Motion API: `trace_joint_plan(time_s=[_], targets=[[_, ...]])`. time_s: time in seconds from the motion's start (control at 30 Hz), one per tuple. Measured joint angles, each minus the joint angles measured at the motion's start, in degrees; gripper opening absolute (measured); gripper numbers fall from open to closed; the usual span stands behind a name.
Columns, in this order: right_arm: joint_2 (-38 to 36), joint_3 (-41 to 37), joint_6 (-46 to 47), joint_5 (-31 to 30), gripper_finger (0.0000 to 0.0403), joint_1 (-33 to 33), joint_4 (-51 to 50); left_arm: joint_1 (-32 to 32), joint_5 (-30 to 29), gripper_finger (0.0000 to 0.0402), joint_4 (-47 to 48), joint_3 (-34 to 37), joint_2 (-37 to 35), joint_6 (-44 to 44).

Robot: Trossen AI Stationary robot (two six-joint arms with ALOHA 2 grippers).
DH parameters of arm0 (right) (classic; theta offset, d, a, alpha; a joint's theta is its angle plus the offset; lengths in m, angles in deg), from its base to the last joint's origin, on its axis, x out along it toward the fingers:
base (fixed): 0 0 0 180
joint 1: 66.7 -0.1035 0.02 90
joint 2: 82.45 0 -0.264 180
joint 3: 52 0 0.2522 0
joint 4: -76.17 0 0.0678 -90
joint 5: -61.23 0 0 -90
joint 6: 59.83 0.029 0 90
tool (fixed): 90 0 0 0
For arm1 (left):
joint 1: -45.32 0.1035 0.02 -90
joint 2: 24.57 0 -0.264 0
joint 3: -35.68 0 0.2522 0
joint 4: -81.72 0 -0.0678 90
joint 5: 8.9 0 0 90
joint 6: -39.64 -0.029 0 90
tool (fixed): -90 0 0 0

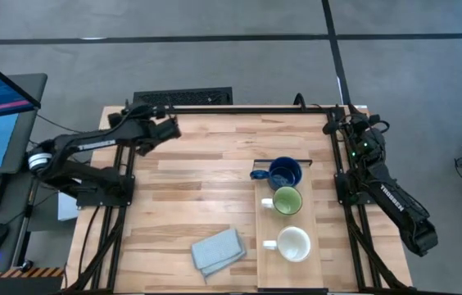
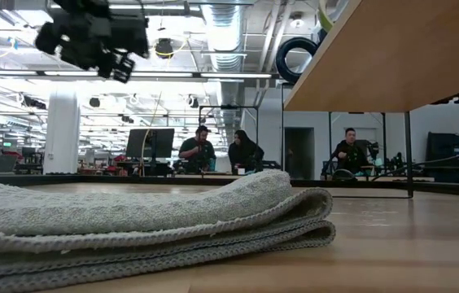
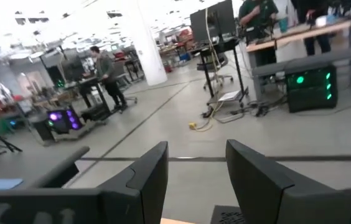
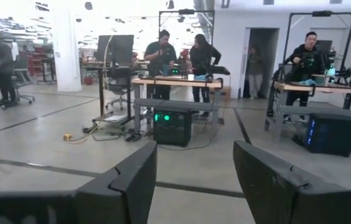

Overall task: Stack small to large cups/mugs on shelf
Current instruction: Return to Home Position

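On the shelf (image 1: 313,217), in a row and apart: dark blue mug (image 1: 285,173), light green mug (image 1: 287,201), white mug (image 1: 293,243), nothing visible inside any. Placing apparently done; only homing the arms left. Beside the shelf, folded cloth (image 1: 217,250). At the table's far corners, left gripper (image 1: 169,127) and right gripper (image 1: 333,127), fingers spread, gripping nothing.

— Black all over, left arm (image 1: 92,142) and right arm (image 1: 395,195) alike?
— Matte black, yes. White lettering along each long link, pale ring near the left base, green lights near the right wrist.
— Left hand (image 3: 197,152), right hand (image 4: 194,149)?
— Fingers (image 4: 275,180) broad, flat, dark, sharply angled.
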Motion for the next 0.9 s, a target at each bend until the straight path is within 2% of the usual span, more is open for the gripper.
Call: trace_joint_plan(time_s=[0.13,0.4,0.57,0.63,0.73,0.83,0.87,0.9], targets=[[0.0,0.0,-0.28,-0.01,0.0235,0.0,-0.02,3.69,0.01,0.0153,-6.16,-0.96,4.8,-5.89],[0.04,0.02,-0.32,-0.01,0.0235,0.0,-0.47,9.16,0.84,0.0153,-8.35,-3.24,8.67,-0.4],[0.04,0.07,-0.31,-0.01,0.0235,0.0,-0.87,14.93,0.58,0.0153,-13.08,-6.76,9.46,-13.47],[0.04,0.07,-0.33,-0.01,0.0235,0.0,-1.46,18.31,4.47,0.0153,-16.8,-8.11,9.42,-17.8],[0.04,0.07,-0.31,-0.01,0.0235,0.0,-1.92,23.86,12.66,0.0153,-28.94,-8.29,9.42,-26.88],[0.04,0.07,-0.31,-0.02,0.0235,0.0,-2.16,27.6,21.49,0.0153,-46.09,-7.77,9.67,-38.39],[0.04,0.07,-0.33,-0.01,0.0235,0.0,-2.34,28.18,25.52,0.0153,-53.92,-7.11,10.05,-43.55],[0.04,0.07,-0.33,-0.03,0.0235,0.0,-2.47,29.01,32.25,0.0153,-62.12,-6.26,10.59,-49.3]])
